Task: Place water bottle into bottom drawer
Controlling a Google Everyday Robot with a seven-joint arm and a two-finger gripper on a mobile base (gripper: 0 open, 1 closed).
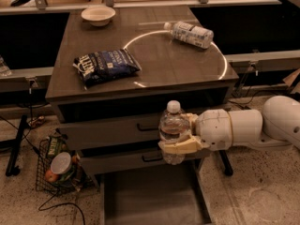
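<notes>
On the far left, a wire basket (58, 165) sat on the floor. On the cabinet top (159, 64) lay a dark blue snack bag (107, 65), with a white bowl (98, 15) behind it. In the middle, your gripper (176, 135) was clamped around the water bottle (172, 125), its fingers closed on the bottle's belly. The bottle hung in the air in front of the two upper drawers (112, 132), and it seemed to be above the back end of the open bottom drawer (150, 196). It stood straight up, its long side running up and down, with the white cap on top and the base pointing at the drawer floor. I think this bottle was light and its thin plastic was soft, so a hard squeeze could dent it, and the smooth sides could slip. The ribbed middle, where you held it, looked like the best place to hold. Further right, a bottle with a white label (190, 33) lay on its side on the top, and the white arm (243, 128) reached in from the edge
</notes>
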